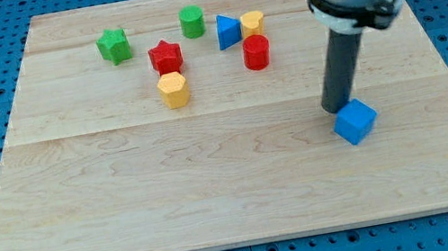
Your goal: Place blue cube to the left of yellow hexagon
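Note:
The blue cube (355, 121) lies at the view's right, in the lower half of the wooden board (217, 190). My tip (336, 108) stands right at the cube's upper left edge, touching or nearly touching it. The yellow hexagon (173, 89) lies far to the view's left of the cube, in the upper middle of the board, just below the red star (165, 57).
A green star (113, 45) and a green cylinder (192, 21) lie near the view's top. A blue triangle (228, 31), a yellow heart-shaped block (253, 21) and a red cylinder (256, 52) cluster right of the red star. Blue pegboard surrounds the board.

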